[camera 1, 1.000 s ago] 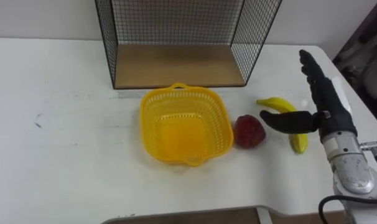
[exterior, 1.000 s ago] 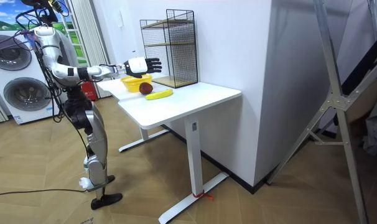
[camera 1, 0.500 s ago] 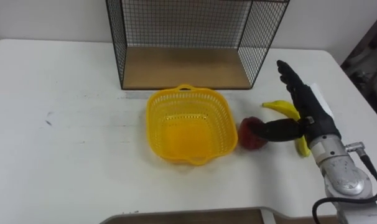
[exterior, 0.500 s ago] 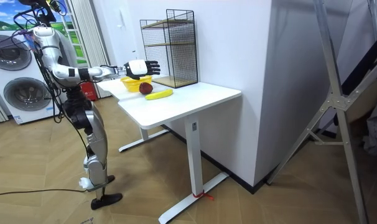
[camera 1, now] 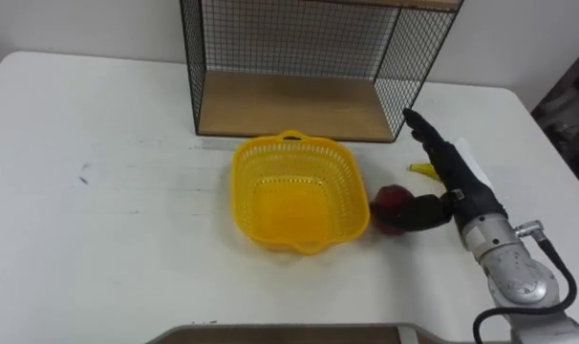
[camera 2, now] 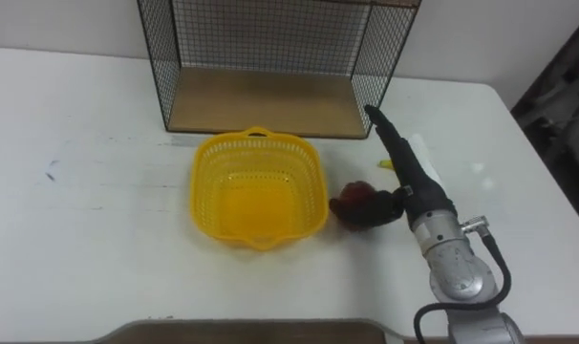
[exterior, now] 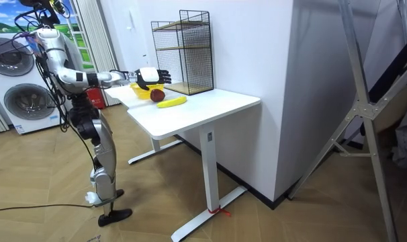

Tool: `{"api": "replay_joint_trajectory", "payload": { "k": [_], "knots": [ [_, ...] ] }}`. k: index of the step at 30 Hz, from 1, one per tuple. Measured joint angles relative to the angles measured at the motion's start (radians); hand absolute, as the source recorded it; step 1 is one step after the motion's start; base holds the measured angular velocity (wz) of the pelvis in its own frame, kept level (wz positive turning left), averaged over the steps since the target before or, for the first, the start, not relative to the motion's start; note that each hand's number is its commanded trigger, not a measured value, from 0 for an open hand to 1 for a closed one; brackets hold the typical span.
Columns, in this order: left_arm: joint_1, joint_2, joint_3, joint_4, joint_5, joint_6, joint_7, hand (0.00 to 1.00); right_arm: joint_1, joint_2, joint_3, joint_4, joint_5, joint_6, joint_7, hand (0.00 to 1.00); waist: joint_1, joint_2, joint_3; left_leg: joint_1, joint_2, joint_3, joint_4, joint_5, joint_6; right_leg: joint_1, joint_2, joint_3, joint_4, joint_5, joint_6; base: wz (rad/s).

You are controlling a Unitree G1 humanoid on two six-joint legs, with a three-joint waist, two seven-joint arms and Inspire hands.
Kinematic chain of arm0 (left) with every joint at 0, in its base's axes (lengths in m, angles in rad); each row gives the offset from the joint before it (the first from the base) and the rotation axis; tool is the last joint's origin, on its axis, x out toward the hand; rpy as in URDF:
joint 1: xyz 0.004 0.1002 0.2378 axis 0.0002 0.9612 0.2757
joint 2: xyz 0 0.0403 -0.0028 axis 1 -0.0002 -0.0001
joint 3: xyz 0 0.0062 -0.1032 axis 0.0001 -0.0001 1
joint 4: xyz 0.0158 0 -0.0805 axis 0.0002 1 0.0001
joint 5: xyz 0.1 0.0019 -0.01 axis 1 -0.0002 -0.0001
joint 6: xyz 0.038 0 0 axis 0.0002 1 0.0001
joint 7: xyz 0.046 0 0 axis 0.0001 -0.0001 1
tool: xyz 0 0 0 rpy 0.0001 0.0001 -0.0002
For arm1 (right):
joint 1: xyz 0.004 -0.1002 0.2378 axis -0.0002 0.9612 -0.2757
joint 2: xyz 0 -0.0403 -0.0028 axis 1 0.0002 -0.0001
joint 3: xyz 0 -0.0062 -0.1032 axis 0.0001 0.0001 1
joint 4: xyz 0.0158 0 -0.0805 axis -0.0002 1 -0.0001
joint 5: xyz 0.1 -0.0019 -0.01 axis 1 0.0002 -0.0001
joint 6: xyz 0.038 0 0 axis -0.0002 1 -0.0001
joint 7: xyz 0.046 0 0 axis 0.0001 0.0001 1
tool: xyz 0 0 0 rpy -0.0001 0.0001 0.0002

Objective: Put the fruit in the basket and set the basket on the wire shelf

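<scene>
Risks shoving dark-red round fruit point(camera 1: 390, 203) along white table point(camera 1: 108, 229), away from empty yellow plastic mesh basket point(camera 1: 294, 205) just beside it, w/ right hand point(camera 1: 466, 191) fingers straight, thumb prob. touching fruit, no wrap-round grip yet.

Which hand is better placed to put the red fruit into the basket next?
The right hand. It is at the red fruit, thumb against it and fingers straight, just right of the empty yellow basket. The banana lies partly hidden behind the same hand.
</scene>
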Motion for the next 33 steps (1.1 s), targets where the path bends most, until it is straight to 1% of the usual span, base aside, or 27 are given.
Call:
{"api": "replay_joint_trajectory", "payload": {
  "k": [3,4,6,8,10,11,14,16,21,26,33],
  "knots": [
    [-0.003,0.0,0.0,0.013,0.0,0.001,0.001,0.0,0.002,0.0,0.0,0.047,-0.001,0.002,0.0,0.0,0.0,0.005,0.003,0.0,-0.001,-0.003,0.0,0.0,0.0,0.0,0.0,-0.001,0.0,0.0,0.0,0.0],
    [-0.002,0.0,0.001,0.014,0.0,0.002,0.001,0.0,0.004,0.0,0.0,0.054,-0.001,0.009,0.0,0.0,0.0,0.007,0.0038,0.0,-0.001,-0.004,-0.001,0.0,0.0,0.0,0.0,-0.001,0.0,0.0,0.0,0.0],
    [-0.002,0.0,0.001,0.021,0.0,0.002,0.002,0.0,0.006,0.0,0.0,0.054,-0.001,0.015,0.0,0.0,-0.001,0.01,0.0025,-0.001,-0.001,-0.004,-0.002,0.0,0.0,-0.001,0.001,-0.001,0.0,0.0,0.0,0.0],
    [-0.003,0.0,0.001,0.028,0.0,0.004,0.002,0.0,0.008,0.0,0.0,0.055,0.0,0.015,0.0,0.0,-0.003,0.016,-0.0001,0.0,0.0,-0.005,-0.002,0.0,-0.001,0.0,0.001,-0.001,0.0,0.0,0.0,0.0],
    [-0.003,0.0,0.001,0.028,0.003,0.005,0.002,0.0,0.015,0.0,0.0,0.055,0.0,0.015,-0.001,0.0,-0.003,0.018,-0.0043,0.0,-0.001,-0.005,-0.002,0.0,-0.001,0.0,0.001,-0.001,0.0,0.0,0.0,0.0],
    [-0.002,0.0,0.001,0.029,0.01,0.005,0.003,0.0,0.021,0.0,0.0,0.055,0.0,0.015,-0.001,0.0,-0.002,0.019,-0.0049,0.001,-0.001,-0.006,-0.002,0.0,-0.001,0.0,0.001,-0.001,0.0,0.0,0.0,0.0],
    [0.002,0.0,0.0,0.029,0.016,0.005,0.003,0.0,0.028,0.0,0.0,0.055,0.001,0.015,-0.001,0.0,-0.003,0.019,-0.0048,0.0,-0.001,-0.007,-0.002,0.0,-0.001,0.0,0.001,-0.001,-0.001,0.0,0.0,0.0],
    [0.002,0.0,0.0,0.029,0.016,0.005,0.004,0.0,0.029,0.0,0.0,0.058,0.001,0.015,-0.002,0.0,-0.003,0.022,-0.0026,0.0,-0.001,-0.007,-0.002,0.0,-0.001,0.0,0.001,-0.001,-0.001,0.0,0.0,0.0],
    [0.001,0.0,-0.001,0.029,0.016,0.006,0.006,0.0,0.033,0.0,0.0,0.096,0.001,0.016,-0.002,0.0,-0.002,0.024,-0.002,-0.002,-0.001,-0.007,-0.001,0.0,-0.001,0.0,0.001,-0.001,-0.001,0.0,0.0,0.0],
    [0.002,-0.001,-0.001,0.033,0.016,0.007,0.006,0.0,0.034,0.0,-0.001,0.096,-0.001,0.016,-0.002,0.0,-0.005,0.03,-0.0054,-0.001,-0.001,-0.007,-0.001,0.0,-0.001,0.0,0.001,-0.005,0.0,0.0,0.0,0.0],
    [0.001,-0.002,-0.001,0.042,0.016,0.007,0.007,0.0,0.034,0.0,-0.001,0.096,-0.003,0.016,-0.001,0.0,-0.003,0.03,-0.006,0.001,-0.001,-0.007,-0.001,0.0,-0.001,0.0,0.0,-0.004,0.0,0.0,0.0,0.0]
  ]
}}
